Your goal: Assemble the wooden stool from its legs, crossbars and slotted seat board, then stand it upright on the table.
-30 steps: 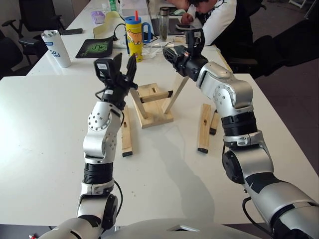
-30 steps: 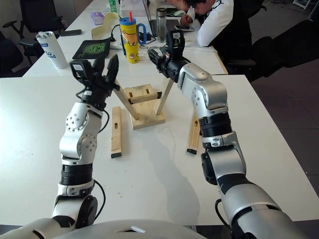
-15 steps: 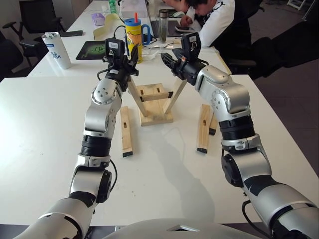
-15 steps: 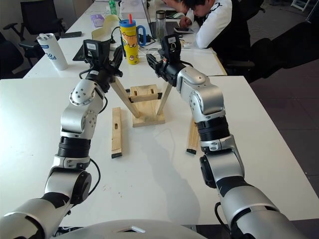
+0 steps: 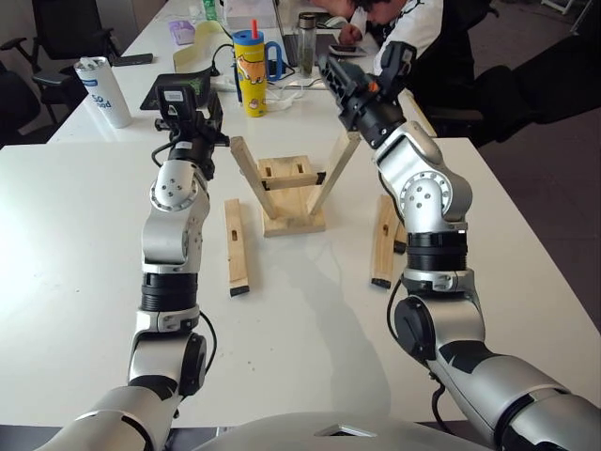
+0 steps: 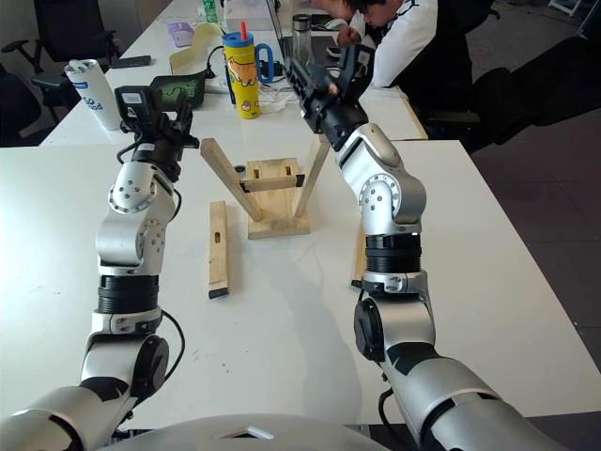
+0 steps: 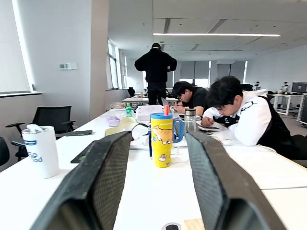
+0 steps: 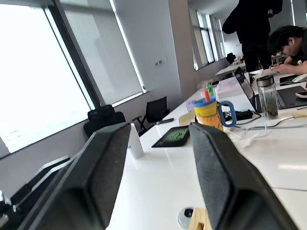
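The slotted seat board (image 5: 293, 224) lies flat mid-table with two legs rising from it in a V, the left leg (image 5: 250, 174) and the right leg (image 5: 336, 177), joined by a crossbar (image 5: 291, 178). My left gripper (image 5: 192, 117) is open, just left of the left leg's top and clear of it; a bit of wood (image 7: 194, 224) shows below its fingers (image 7: 108, 182). My right gripper (image 5: 366, 64) is open, above and behind the right leg's top, whose tip (image 8: 201, 221) shows beneath it. One loose leg (image 5: 235, 246) lies left of the board; two more loose pieces (image 5: 383, 240) lie to its right.
Behind my table stands another one carrying a yellow cup (image 5: 250, 70), a white tumbler (image 5: 99, 89), a dark mat (image 5: 183, 89) and a bottle (image 5: 307, 42). The white tabletop (image 5: 84, 263) is bare at the left and along the front.
My left gripper has pulled leftward off the left leg's top. The right gripper has lifted up and back from the right leg's top. The half-built stool stays in place.
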Robot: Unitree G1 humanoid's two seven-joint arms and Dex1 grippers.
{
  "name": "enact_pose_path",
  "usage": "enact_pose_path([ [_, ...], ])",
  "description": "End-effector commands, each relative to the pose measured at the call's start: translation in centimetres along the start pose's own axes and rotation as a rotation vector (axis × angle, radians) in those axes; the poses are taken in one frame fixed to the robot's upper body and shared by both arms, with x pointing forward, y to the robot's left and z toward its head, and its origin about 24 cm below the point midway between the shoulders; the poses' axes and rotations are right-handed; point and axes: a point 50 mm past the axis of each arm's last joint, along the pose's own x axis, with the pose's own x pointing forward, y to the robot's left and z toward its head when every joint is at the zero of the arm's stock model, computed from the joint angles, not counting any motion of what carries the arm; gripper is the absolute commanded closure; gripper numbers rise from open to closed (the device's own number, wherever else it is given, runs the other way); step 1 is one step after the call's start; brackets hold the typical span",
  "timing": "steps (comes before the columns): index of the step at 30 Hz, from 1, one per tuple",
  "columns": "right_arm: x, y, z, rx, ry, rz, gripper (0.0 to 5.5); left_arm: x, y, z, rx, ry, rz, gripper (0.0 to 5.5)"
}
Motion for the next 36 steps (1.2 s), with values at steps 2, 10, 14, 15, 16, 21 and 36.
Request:
enact_pose_path([
  [2, 1.0, -1.2, 2.2, -0.012, -0.070, -0.069, 3.22, -0.9, 1.2, -0.2, 0.018, 0.014, 0.061, 3.41],
  [10, -0.2, -9.7, -2.1, -0.406, 0.284, -0.418, 3.22, -3.9, 2.3, -4.8, 0.015, 0.177, 0.101, 3.41],
  [14, -1.7, -10.4, -5.5, -0.521, 0.426, -0.256, 3.22, -4.4, 2.8, -6.2, 0.012, 0.225, 0.109, 3.41],
  [15, -1.7, -9.8, -6.5, -0.526, 0.456, -0.160, 3.22, -4.5, 3.0, -6.3, 0.009, 0.231, 0.110, 3.41],
  [16, -1.9, -8.8, -7.6, -0.534, 0.475, -0.037, 3.22, -4.7, 3.2, -6.5, 0.014, 0.240, 0.108, 3.41],
  [21, -7.6, -4.1, -13.6, -0.374, 0.697, 0.586, 3.22, -5.0, 4.4, -6.8, 0.035, 0.274, 0.089, 3.41],
  [36, -7.5, -2.1, -10.9, -0.359, 0.424, 0.220, 3.22, -2.9, 6.5, -6.8, 0.157, 0.367, -0.086, 3.41],
])
